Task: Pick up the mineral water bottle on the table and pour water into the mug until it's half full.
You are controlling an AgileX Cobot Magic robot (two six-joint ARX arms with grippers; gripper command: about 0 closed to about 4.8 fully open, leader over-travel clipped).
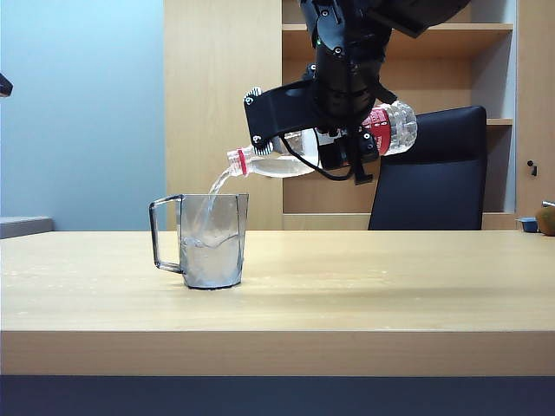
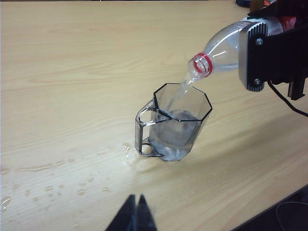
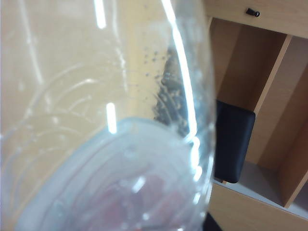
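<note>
The mineral water bottle point(image 1: 269, 163) lies almost level in the air, its red-ringed open neck tipped down over the mug point(image 1: 211, 247). My right gripper point(image 1: 334, 149) is shut on the bottle's middle. A thin stream of water point(image 1: 217, 185) falls into the mug, which stands upright on the table point(image 1: 390, 286) and holds water in its lower part. In the left wrist view the bottle point(image 2: 219, 48) pours into the mug point(image 2: 175, 126) beside the right gripper's black body point(image 2: 272, 53). My left gripper point(image 2: 136, 201) hangs shut and empty above the table, short of the mug. The bottle point(image 3: 106, 120) fills most of the right wrist view, hiding the fingers.
Spilled drops point(image 2: 48, 188) lie on the table near the mug's handle side. A black chair point(image 1: 434, 173) and wooden shelves point(image 1: 408, 35) stand behind the table. Small items point(image 1: 545, 219) sit at the far right edge. A black cable point(image 2: 288, 105) hangs from the right gripper.
</note>
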